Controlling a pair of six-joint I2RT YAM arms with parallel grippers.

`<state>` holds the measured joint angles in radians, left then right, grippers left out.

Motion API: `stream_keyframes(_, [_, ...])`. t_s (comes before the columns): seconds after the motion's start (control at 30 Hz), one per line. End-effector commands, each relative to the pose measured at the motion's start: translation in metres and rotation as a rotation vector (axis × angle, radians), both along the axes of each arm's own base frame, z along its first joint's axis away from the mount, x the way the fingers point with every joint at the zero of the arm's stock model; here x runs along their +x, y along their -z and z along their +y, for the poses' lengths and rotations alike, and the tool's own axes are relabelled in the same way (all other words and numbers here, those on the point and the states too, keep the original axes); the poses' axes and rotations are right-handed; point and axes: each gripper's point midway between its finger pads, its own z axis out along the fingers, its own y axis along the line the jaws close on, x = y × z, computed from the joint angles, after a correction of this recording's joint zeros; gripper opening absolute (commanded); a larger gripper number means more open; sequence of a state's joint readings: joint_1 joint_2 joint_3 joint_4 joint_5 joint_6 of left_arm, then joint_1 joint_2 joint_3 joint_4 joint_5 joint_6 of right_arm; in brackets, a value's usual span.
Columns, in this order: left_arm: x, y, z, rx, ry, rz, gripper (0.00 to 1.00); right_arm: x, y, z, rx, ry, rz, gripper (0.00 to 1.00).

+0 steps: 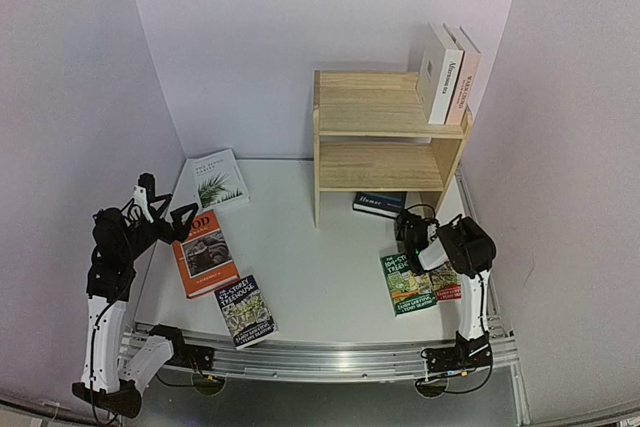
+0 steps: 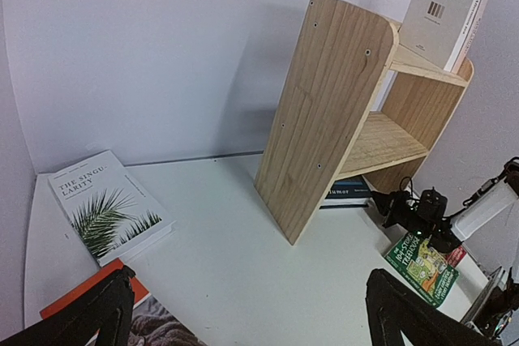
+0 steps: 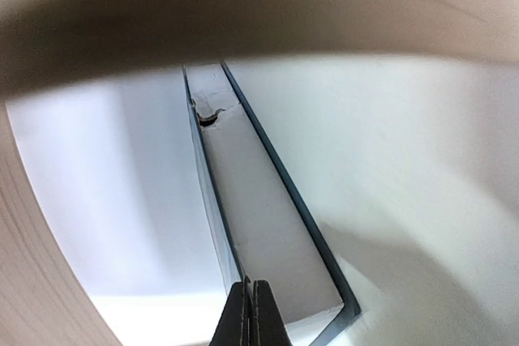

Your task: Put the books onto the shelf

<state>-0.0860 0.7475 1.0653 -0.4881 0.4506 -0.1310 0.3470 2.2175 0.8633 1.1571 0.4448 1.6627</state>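
The wooden shelf (image 1: 380, 132) stands at the back right, with a white book (image 1: 438, 72) and a pink book (image 1: 463, 75) upright on its top tier. The navy "Humor" book (image 1: 378, 204) lies flat under the lowest board. My right gripper (image 1: 405, 222) is shut, its tips (image 3: 250, 289) against the left cover edge of that book (image 3: 259, 200); whether the cover is pinched I cannot tell. My left gripper (image 1: 168, 202) hangs open and empty above the orange "GOOD" book (image 1: 204, 252). In the left wrist view its fingers (image 2: 89, 313) stand wide apart.
A palm-leaf book (image 1: 219, 179) lies at the back left and a blue Treehouse paperback (image 1: 245, 310) near the front. A green one (image 1: 407, 284) and a red one (image 1: 446, 284) lie under the right arm. Walls close in both sides.
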Motion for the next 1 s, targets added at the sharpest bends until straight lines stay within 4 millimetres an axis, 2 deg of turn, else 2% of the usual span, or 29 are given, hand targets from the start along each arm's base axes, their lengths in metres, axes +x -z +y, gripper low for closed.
stream_keyframes(0.0, [0.001,-0.008,-0.003,-0.014,0.016,-0.032,1.00,-0.023,-0.006,0.026,0.020,-0.150,0.050,0.00])
stream_keyframes(0.2, [0.003,-0.007,-0.006,-0.028,0.031,-0.027,1.00,-0.070,-0.006,0.060,0.003,-0.290,0.152,0.00])
stream_keyframes(0.37, [0.001,-0.006,-0.007,-0.029,0.040,-0.029,1.00,-0.126,-0.002,0.088,-0.024,-0.391,0.269,0.00])
stream_keyframes(0.5, [-0.002,-0.006,-0.007,-0.023,0.042,-0.037,1.00,-0.169,-0.003,0.088,-0.079,-0.413,0.361,0.00])
stream_keyframes(0.63, [-0.004,-0.004,-0.007,-0.025,0.045,-0.031,1.00,-0.205,-0.010,0.075,-0.153,-0.415,0.448,0.00])
stream_keyframes(0.77, [-0.004,0.002,-0.008,-0.033,0.052,-0.019,1.00,-0.226,-0.016,0.066,-0.186,-0.457,0.493,0.00])
stream_keyframes(0.97, [-0.004,0.009,-0.011,-0.038,0.071,0.000,1.00,-0.256,-0.031,0.079,-0.209,-0.621,0.586,0.00])
